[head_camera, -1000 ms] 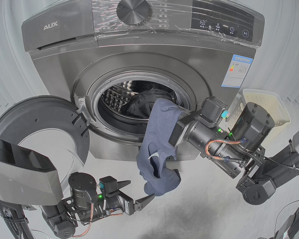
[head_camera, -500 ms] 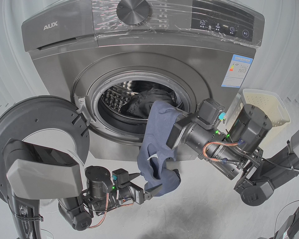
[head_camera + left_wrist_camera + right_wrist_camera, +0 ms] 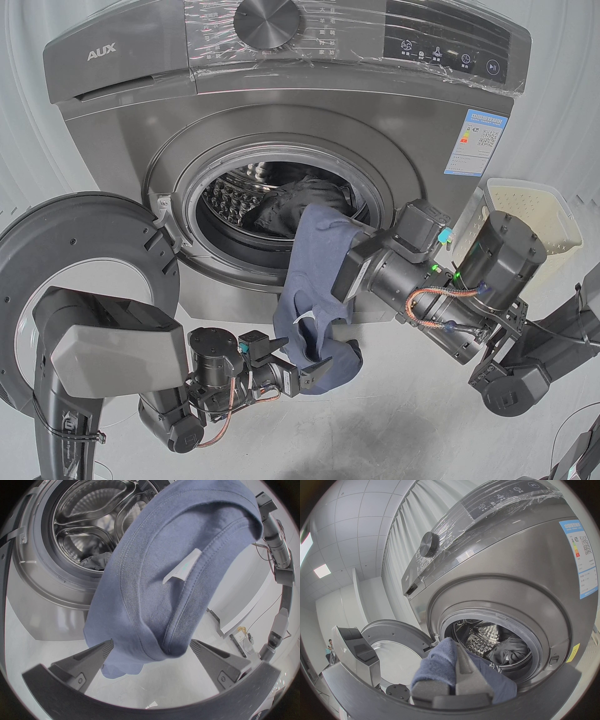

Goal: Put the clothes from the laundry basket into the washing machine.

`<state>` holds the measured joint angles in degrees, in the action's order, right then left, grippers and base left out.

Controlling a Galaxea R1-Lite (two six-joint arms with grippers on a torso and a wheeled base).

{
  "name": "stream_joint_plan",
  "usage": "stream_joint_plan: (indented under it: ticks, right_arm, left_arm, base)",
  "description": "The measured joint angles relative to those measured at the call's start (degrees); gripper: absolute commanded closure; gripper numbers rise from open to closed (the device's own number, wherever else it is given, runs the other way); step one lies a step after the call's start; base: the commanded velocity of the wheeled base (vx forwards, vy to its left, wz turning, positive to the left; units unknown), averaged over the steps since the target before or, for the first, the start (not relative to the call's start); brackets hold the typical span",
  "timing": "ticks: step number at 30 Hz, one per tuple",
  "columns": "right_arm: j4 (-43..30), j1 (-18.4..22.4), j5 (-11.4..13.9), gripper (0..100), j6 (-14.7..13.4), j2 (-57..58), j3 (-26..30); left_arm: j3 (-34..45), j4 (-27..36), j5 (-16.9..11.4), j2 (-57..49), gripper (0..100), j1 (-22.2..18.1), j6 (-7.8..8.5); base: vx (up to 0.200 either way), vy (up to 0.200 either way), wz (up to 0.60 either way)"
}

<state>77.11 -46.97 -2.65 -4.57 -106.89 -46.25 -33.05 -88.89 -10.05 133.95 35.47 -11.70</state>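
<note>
A blue garment hangs from my right gripper in front of the washing machine's round opening down toward the floor. My right gripper is shut on the garment's upper part just in front of the opening. My left gripper is open low down, its fingers on either side of the blue garment's lower fold. A dark garment lies inside the drum. The cream laundry basket stands right of the machine, behind my right arm.
The machine's round door is swung open to the left, above my left arm. Bare grey floor stretches in front of the machine. A white label is sewn inside the blue garment.
My left arm has moved right and forward, bringing its open gripper up to the garment's hanging lower end. My right gripper has shifted slightly left, still holding the garment.
</note>
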Motion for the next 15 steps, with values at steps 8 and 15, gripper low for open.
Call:
stream_joint_plan:
  ticks: [8, 15]
  right_arm:
    - [0.11, -0.11, 0.00, 100, 0.00, 0.20, 0.59]
    - [0.13, -0.11, 0.00, 100, -0.10, 0.33, 0.87]
  left_arm:
    - [-2.12, -0.01, 0.28, 1.88, 0, 0.00, 0.18]
    - [-3.47, 0.05, 0.61, 2.85, 0, -0.06, 0.32]
  base:
    - [0.000, 0.000, 0.00]
    - [0.000, 0.000, 0.00]
